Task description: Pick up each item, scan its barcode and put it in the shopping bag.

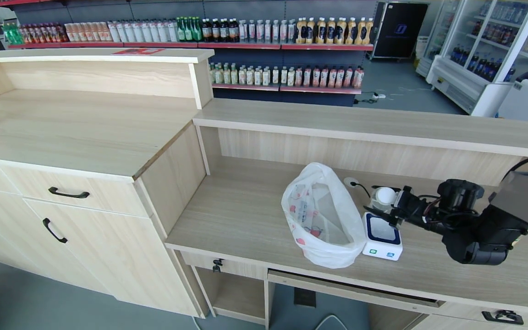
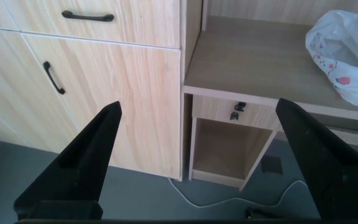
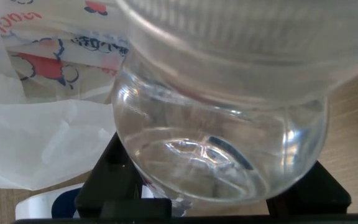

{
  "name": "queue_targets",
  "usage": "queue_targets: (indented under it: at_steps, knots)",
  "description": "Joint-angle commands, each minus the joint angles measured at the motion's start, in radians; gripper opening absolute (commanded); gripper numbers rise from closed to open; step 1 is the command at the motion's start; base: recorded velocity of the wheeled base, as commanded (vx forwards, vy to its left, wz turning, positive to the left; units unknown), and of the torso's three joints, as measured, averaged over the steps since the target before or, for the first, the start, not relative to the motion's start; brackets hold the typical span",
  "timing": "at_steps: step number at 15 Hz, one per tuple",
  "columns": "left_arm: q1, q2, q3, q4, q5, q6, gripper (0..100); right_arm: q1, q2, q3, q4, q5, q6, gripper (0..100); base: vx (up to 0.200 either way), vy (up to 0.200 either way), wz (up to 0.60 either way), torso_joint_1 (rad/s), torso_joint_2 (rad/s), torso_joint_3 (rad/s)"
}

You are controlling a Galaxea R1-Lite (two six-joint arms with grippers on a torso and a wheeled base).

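My right gripper (image 1: 388,207) is shut on a clear bottle (image 1: 383,198) with a white cap, holding it just above the white scanner (image 1: 382,236) on the lower desk. In the right wrist view the bottle (image 3: 222,124) sits between the dark fingers (image 3: 114,180), with the scanner (image 3: 48,208) below it and the bag (image 3: 36,124) beside it. The white shopping bag (image 1: 321,215) stands open right next to the scanner, on the side towards the robot's left. My left gripper (image 2: 197,168) hangs open and holds nothing, high in front of the cabinet; the bag (image 2: 347,50) is far from it.
The lower desk (image 1: 245,215) has a raised ledge (image 1: 374,123) behind it and a taller counter (image 1: 76,133) with drawers to the left. A cable and socket (image 1: 353,183) lie behind the bag. Shelves of bottles (image 1: 245,32) and fridges (image 1: 484,55) stand in the room behind.
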Motion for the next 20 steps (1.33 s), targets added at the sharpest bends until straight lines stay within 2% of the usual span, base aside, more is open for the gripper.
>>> queue_targets:
  at_steps: [1, 7, 9, 10, 11, 13, 14, 15, 16, 20]
  knots:
    - [0.001, 0.002, 0.0, 0.0, 0.0, 0.0, 100, 0.004, 0.01, -0.012, -0.001, 0.0, 0.001, 0, 0.0, 0.0, 0.0, 0.0, 0.0, 0.0]
    - [0.001, 0.002, 0.0, 0.0, 0.0, 0.0, 100, 0.004, -0.013, -0.018, -0.001, 0.0, 0.021, 0, 0.0, 0.0, 0.0, 0.0, 0.0, 0.0]
    - [0.001, 0.002, 0.0, 0.0, 0.0, 0.0, 100, -0.005, -0.162, 0.0, 0.011, -0.012, 0.205, 0, 0.0, 0.0, 0.0, 0.0, 0.0, 0.0]
    - [0.001, 0.002, 0.0, 0.0, 0.0, 0.0, 100, -0.042, -0.317, 0.057, 0.017, -0.082, 0.412, 0, 0.0, 0.0, 0.0, 0.0, 0.0, 0.0]
    - [0.001, 0.002, 0.0, 0.0, 0.0, 0.0, 100, -0.079, -0.426, 0.118, 0.045, -0.185, 0.529, 0, 0.0, 0.0, 0.0, 0.0, 0.0, 0.0]
    - [0.001, 0.002, 0.0, 0.0, 0.0, 0.0, 100, -0.143, -0.57, 0.217, 0.151, -0.378, 0.578, 0, 0.0, 0.0, 0.0, 0.0, 0.0, 0.0]
    - [0.001, 0.002, 0.0, 0.0, 0.0, 0.0, 100, -0.191, -0.665, 0.324, 0.205, -0.501, 0.578, 0, 0.0, 0.0, 0.0, 0.0, 0.0, 0.0]
    - [0.001, 0.002, 0.0, 0.0, 0.0, 0.0, 100, -0.218, -0.715, 0.394, 0.211, -0.536, 0.572, 0, 0.0, 0.0, 0.0, 0.0, 0.0, 0.0]
    - [0.001, 0.002, 0.0, 0.0, 0.0, 0.0, 100, -0.242, -0.741, 0.411, 0.22, -0.54, 0.563, 0, 0.0, 0.0, 0.0, 0.0, 0.0, 0.0]
    - [0.001, 0.002, 0.0, 0.0, 0.0, 0.0, 100, -0.255, -0.745, 0.41, 0.211, -0.533, 0.553, 0, 0.0, 0.0, 0.0, 0.0, 0.0, 0.0]
